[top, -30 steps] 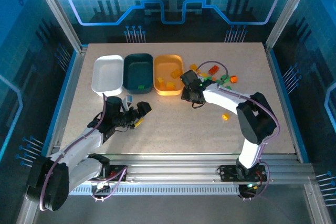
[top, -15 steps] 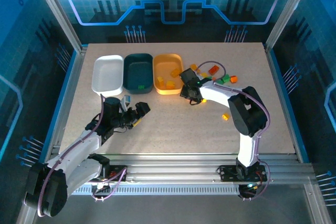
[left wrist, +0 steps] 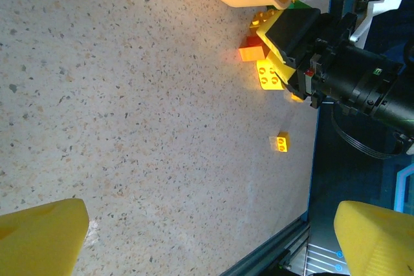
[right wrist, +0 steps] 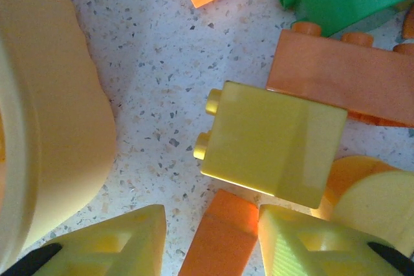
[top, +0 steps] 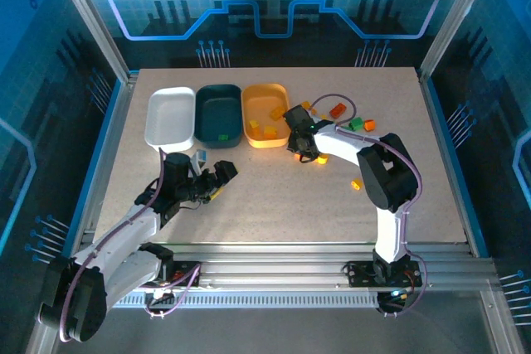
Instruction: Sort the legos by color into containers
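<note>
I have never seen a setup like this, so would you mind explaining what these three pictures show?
These are two robot arms bolted to the near edge of a table, each ending in a two-finger gripper. The overhead picture looks down from behind them; the other two come from cameras on the wrists. On the table stand a white tub, a teal tub and an orange tub, with small bricks scattered beside the orange tub. The left gripper is open and holds nothing. The right gripper is down beside the orange tub, its yellow fingers either side of an orange brick, next to a yellow brick; whether it is gripped yet I cannot tell.
</note>
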{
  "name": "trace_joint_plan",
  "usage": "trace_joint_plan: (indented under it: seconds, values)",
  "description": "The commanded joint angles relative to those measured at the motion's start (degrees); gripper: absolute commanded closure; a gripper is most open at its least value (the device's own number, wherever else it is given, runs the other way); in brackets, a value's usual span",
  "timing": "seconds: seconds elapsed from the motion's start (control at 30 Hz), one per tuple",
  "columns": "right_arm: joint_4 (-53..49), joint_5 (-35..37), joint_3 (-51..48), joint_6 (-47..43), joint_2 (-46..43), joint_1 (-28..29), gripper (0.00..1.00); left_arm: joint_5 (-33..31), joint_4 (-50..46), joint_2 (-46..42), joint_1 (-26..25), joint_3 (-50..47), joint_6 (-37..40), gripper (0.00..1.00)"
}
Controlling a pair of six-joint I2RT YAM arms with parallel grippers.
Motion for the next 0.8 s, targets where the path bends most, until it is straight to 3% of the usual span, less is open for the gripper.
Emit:
trace_joint_plan:
  seconds: [0.0, 0.33, 0.5, 0.57, 0.67, 0.77]
  values:
    - [-1.2, 0.3, -0.9, -0.4, 0.4, 0.1, 0.61, -1.0, -1.3, -0.6, -0.4, 2.0, 1.1, 0.01]
    - [-1.8, 1.9, -3.7, -2.3, -3.4, 1.2, 0.69, -1.3, -3.3, -2.5, -0.4, 2.6, 2.3, 0.01]
    - [-1.7, 3.5, -5.0, -4.0, -8.8, 3.3, 0.7, -6.1, -9.5, -5.7, 0.8, 4.8, 4.3, 0.01]
    - [-2.2, 4.3, -4.4, -4.9, -10.8, 4.9, 0.7, -8.5, -13.4, -7.3, 3.8, 6.2, 4.4, 0.01]
    - [-1.6, 3.7, -0.7, -6.9, -11.6, 8.7, 0.7, -9.2, -18.1, -8.7, 12.4, 7.2, 2.7, 0.01]
    - [3.4, -2.6, 5.9, -12.4, -7.2, 12.9, 0.7, -6.2, -18.8, -8.9, 21.8, 6.0, -0.8, 0.01]
